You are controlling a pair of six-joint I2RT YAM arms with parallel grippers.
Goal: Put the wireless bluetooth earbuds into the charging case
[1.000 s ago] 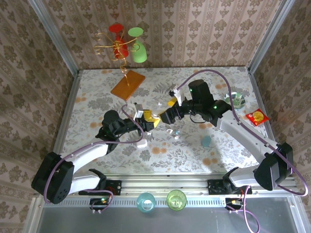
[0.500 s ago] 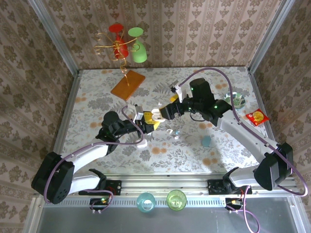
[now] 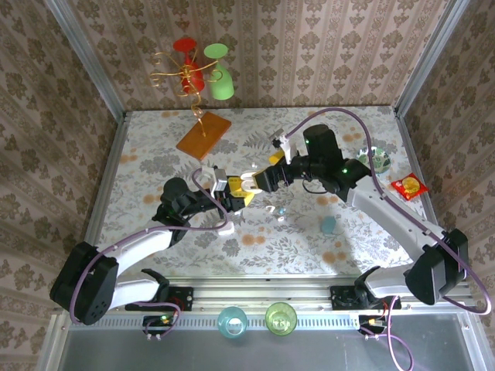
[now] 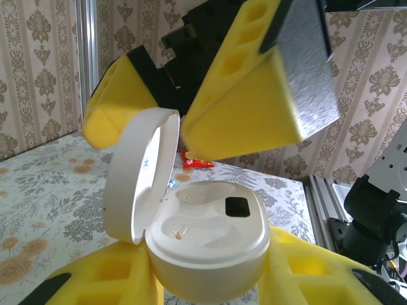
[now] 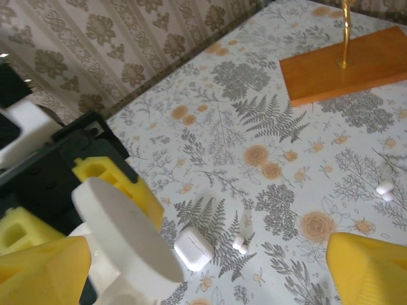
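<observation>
My left gripper (image 3: 233, 193) is shut on the round white charging case (image 4: 206, 235), which sits between its yellow pads (image 4: 318, 279). The lid (image 4: 137, 175) stands open to the left, and both sockets are empty. My right gripper (image 3: 255, 182) is open just above the case, its yellow fingers (image 4: 254, 95) straddling the raised lid (image 5: 121, 232). Tiny whitish earbuds lie on the table: one earbud (image 5: 240, 243) beside a small square case, another earbud (image 5: 383, 187) farther right. Two more pieces (image 3: 271, 209) rest right of the grippers in the top view.
A small white square case (image 5: 193, 248) lies under the left arm's wrist. A pale blue case (image 3: 329, 224) sits to the right. An orange wooden board (image 3: 203, 135) with a wire stand is at the back, and a red packet (image 3: 408, 186) at the right edge.
My right gripper is still at the held case. The white lid, not visible a second ago, now stands raised between the two grippers.
</observation>
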